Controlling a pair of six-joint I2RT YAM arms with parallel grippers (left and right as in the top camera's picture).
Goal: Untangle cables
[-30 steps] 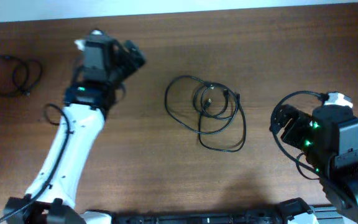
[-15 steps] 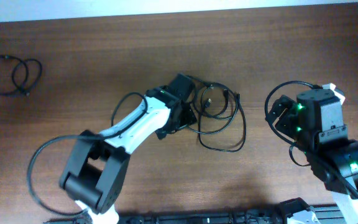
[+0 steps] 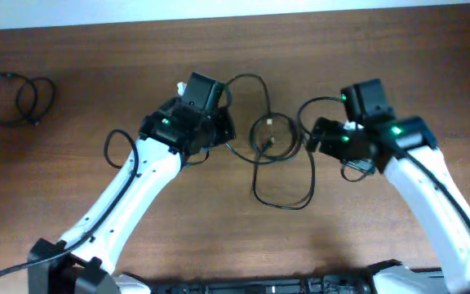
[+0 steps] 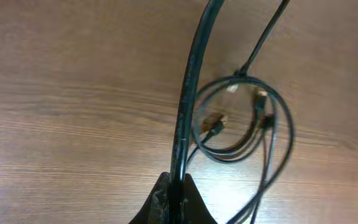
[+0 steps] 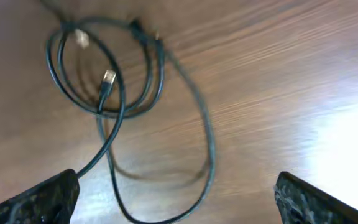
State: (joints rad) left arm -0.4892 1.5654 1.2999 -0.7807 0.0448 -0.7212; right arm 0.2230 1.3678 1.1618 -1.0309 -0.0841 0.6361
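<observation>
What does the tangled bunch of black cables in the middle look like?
The tangled cables are thin, black and bendy, lying on the brown wooden table. Small coils overlap in the middle with little golden plug ends inside, and one big loop trails toward the robot. The left pincer is shut on one strand.

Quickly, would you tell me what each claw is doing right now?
Left claw: closed on a cable.
Right claw: open, holding nothing.
</observation>
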